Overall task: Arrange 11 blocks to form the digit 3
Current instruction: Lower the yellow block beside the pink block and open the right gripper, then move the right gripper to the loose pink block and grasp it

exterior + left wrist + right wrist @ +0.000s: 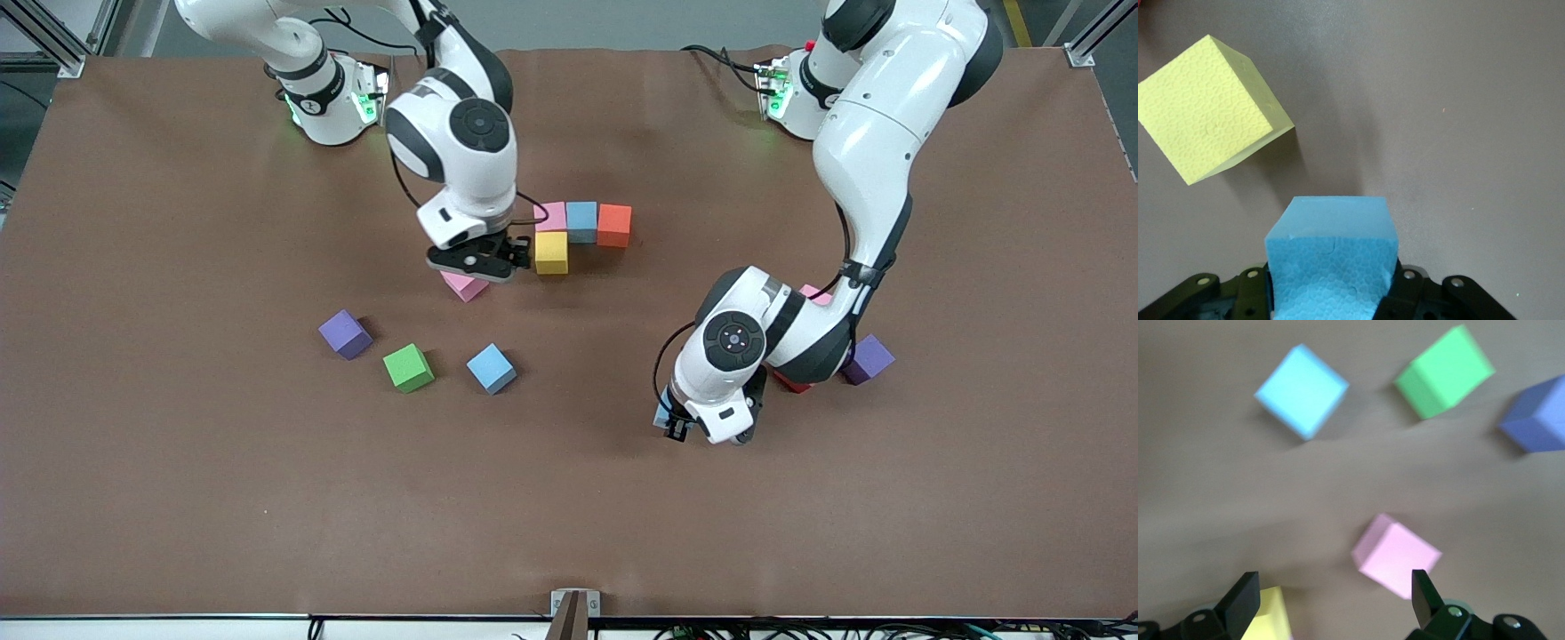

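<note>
Four touching blocks — pink (551, 216), light blue (581, 221), orange (614, 225) and a yellow block (551, 252) under the pink — sit at upper centre of the front view. The right pincer (476, 260) gapes wide above a loose pink block (466, 285). Lower right of centre, the left pincer (673, 425) is clamped on a light blue block (1330, 263) above the worktop (178, 498) — a second yellow block (1211, 107) lies near.

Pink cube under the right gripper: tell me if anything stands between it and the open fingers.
Nothing visible does. The right gripper hangs open over the loose pink cube, with bare table around that cube. The yellow cube of the started figure sits beside the gripper, not under it.
</note>
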{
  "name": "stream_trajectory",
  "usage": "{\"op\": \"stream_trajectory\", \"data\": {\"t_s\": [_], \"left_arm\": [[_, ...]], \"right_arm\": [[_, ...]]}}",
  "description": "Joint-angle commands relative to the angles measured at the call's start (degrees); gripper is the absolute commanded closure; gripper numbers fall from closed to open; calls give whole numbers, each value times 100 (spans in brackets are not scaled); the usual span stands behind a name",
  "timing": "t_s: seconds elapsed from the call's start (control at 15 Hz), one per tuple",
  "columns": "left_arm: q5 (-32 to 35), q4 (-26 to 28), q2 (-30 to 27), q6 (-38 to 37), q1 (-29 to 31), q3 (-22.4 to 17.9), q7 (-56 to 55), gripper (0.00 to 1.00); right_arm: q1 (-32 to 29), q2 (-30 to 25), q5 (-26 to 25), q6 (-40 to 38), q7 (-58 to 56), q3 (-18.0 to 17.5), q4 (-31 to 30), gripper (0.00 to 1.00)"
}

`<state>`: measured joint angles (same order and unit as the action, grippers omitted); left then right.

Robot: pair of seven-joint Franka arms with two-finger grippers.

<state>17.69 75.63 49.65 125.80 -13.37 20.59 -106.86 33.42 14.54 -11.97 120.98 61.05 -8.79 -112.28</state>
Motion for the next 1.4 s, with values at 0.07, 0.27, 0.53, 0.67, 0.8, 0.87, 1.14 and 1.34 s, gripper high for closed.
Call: {"op": "stream_trajectory", "data": {"t_s": [0.07,0.27,0.53,0.67,0.8,0.87,1.14,1.34], "left_arm": [[-55,66,-105,-74,1,-20,8,51],[-55,66,-96,-74,1,-20,8,51],[-55,66,-105,-82,1,-20,8,51],[-55,66,-113,-82,-8,-20,8,51],[-55,66,-114,-82,-8,-20,8,51],[-55,66,-114,-82,-8,-20,8,51],[-55,66,-122,-82,-8,-20,8,51],[-64,66,-122,-74,-8,-20,8,51]], "right_arm": [[-327,-224,37,-321,65,-53,-268,0],[-591,-276,133,126,493,-61,-635,0],[-854,-250,178,1356,1618,-61,-1383,0],[-942,-198,221,1778,2137,-61,-1586,0],[-1048,-92,562,2087,2324,-70,-1683,0],[-1013,-66,791,2183,2324,-62,-1744,0],[-969,-39,881,2614,2324,-79,-2078,0],[-829,57,890,3036,2324,-97,-2315,0]]}}
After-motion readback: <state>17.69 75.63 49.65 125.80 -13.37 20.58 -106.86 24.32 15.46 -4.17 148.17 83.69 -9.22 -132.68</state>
